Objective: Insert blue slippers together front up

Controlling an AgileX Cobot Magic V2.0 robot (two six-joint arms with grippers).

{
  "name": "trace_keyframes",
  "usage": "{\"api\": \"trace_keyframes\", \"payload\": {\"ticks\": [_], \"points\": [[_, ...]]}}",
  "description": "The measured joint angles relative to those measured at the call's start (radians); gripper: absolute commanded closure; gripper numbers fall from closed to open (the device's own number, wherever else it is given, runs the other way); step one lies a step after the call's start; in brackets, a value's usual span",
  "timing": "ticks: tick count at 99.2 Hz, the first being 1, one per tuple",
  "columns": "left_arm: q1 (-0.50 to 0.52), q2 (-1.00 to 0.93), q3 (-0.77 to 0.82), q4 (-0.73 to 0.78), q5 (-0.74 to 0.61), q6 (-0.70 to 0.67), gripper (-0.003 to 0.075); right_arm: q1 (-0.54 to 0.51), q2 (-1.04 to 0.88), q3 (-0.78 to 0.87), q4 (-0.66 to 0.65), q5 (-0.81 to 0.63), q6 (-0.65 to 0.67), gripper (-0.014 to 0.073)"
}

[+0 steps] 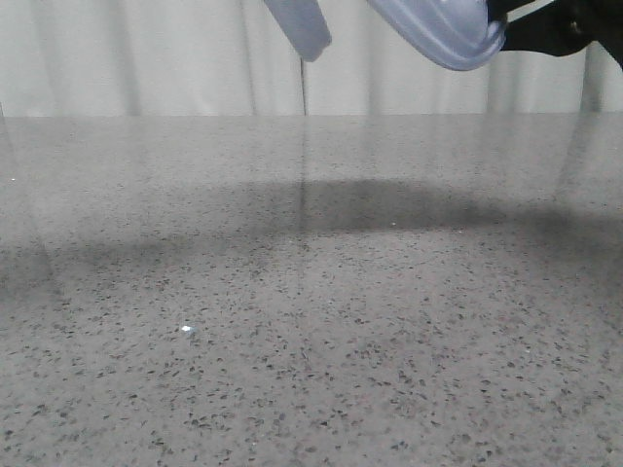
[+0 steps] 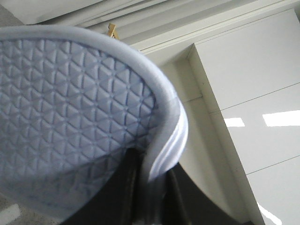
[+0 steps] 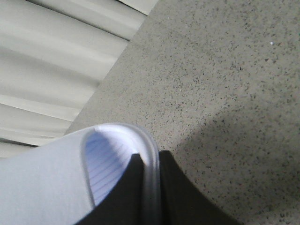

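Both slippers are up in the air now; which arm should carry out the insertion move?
Probably the right. Its slipper shows most fully in the front view, gripped at the rim by the right gripper. The left slipper is mostly out of frame, clamped in the left gripper, so better held steady.

I see the speckled grey tabletop [image 1: 311,321] bare from edge to edge in the front view, so a gripper has open room low down all the way across. What blocks the way sits high up: two pale blue slippers held in the air, one [image 1: 300,24] near the middle top, the other [image 1: 443,29] to its right, apart from each other. A curtain [image 1: 146,58] closes off the far side.
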Motion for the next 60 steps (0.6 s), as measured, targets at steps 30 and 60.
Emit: {"api": "trace_keyframes", "payload": {"ticks": [30, 60], "points": [[0.000, 0.000, 0.000, 0.002, -0.011, 0.002, 0.0694, 0.001, 0.004, 0.000, -0.161, -0.031, -0.116, 0.0692], [0.000, 0.000, 0.002, 0.026, -0.067, 0.002, 0.0694, -0.032, 0.004, -0.009, -0.167, -0.058, -0.380, 0.0322]]}}
